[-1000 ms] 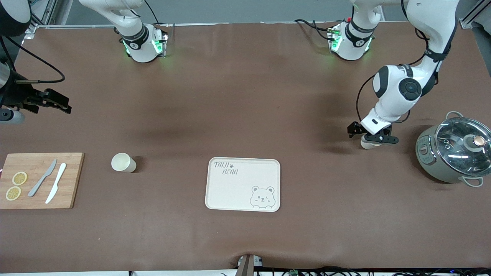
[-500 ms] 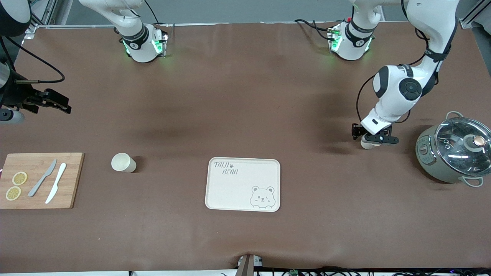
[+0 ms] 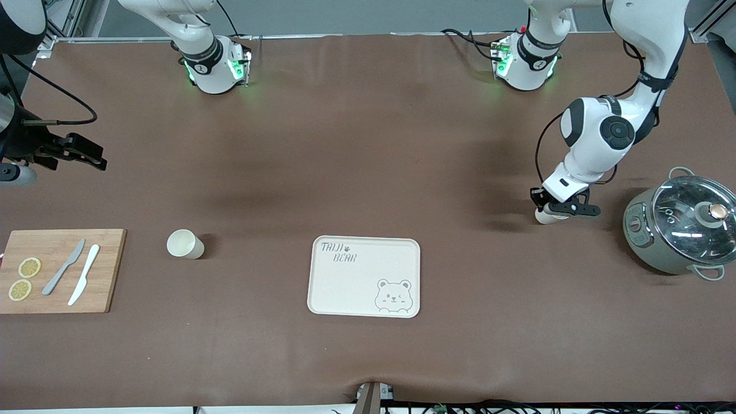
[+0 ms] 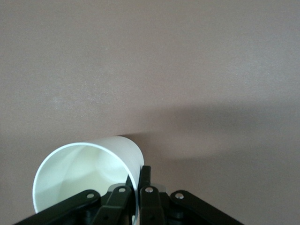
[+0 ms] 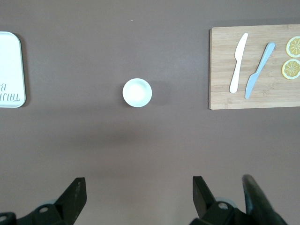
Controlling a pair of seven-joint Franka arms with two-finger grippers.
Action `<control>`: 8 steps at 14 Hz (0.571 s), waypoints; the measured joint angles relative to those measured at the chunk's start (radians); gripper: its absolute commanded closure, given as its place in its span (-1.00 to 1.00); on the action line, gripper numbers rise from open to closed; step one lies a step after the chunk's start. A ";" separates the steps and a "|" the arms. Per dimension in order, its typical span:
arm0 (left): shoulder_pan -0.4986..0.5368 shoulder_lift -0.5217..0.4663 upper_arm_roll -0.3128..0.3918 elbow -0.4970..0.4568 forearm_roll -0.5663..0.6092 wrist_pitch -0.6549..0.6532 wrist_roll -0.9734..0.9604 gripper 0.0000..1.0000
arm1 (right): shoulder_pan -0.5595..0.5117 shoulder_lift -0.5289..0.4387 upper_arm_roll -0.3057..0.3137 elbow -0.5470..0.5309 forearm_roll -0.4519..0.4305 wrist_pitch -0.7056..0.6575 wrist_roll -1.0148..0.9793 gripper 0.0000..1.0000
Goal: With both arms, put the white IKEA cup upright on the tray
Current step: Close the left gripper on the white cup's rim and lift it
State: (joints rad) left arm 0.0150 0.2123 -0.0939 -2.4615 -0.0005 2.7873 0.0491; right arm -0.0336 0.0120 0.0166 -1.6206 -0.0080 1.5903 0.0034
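The left end effector (image 3: pixel 553 210) sits low on the worktop (image 3: pixel 368 144) toward the left arm's end, in the middle band of the front view. Its fingers (image 4: pixel 148 199) are pressed together on the wall of a white cup (image 3: pixel 542 217). The left wrist view shows one finger inside the rim and one outside, with the cup's mouth (image 4: pixel 84 173) turned toward that camera. This cup rests just beside a grey pot (image 3: pixel 650 241) with a glass lid, and is farther from the front camera than the tray (image 3: pixel 365 276).

The tray lies flat in the lower middle of the front view and carries nothing.

A second white cup (image 3: pixel 185 244) stands upright between the tray and a wooden cutting board (image 3: pixel 106 270). The board holds two knives (image 3: pixel 64 267) and two lemon slices (image 3: pixel 29 267).

The right arm waits. The right end effector (image 3: pixel 95 158) hangs in the air at the edge of the frame, over the right arm's end of the worktop, with its fingers (image 5: pixel 75 197) spread wide and nothing between them. Its wrist view looks straight down on the second cup (image 5: pixel 137 92), the board (image 5: pixel 220 93) and a corner of the tray (image 5: pixel 9 56).
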 measured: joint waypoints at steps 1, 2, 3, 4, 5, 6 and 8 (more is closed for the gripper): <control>0.000 0.000 0.000 0.000 0.000 0.000 0.000 1.00 | 0.000 0.000 0.000 0.000 0.000 0.000 0.000 -1.00; 0.000 0.000 0.000 0.000 0.000 0.000 0.000 1.00 | 0.000 0.000 0.000 0.000 0.000 0.000 0.000 -1.00; 0.000 0.000 0.000 0.000 0.000 0.000 0.000 1.00 | 0.000 0.000 0.000 0.000 0.000 0.000 0.000 -1.00; 0.000 0.000 0.000 0.002 0.000 0.000 0.000 1.00 | 0.000 0.000 0.000 0.000 0.000 0.000 0.000 -1.00; 0.000 0.000 0.000 0.010 0.000 -0.001 0.000 1.00 | 0.000 0.000 -0.001 0.000 0.000 0.000 0.000 -1.00; -0.001 -0.002 -0.001 0.024 0.000 -0.010 0.000 1.00 | 0.000 0.000 -0.001 0.000 0.000 0.000 0.000 -1.00; -0.002 -0.017 -0.008 0.071 0.000 -0.084 -0.009 1.00 | 0.000 0.000 -0.001 0.000 0.000 0.001 0.000 -1.00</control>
State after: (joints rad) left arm 0.0128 0.1956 -0.1018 -2.3901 -0.0005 2.7032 0.0405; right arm -0.0338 0.0121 0.0157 -1.6206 -0.0081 1.5909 0.0034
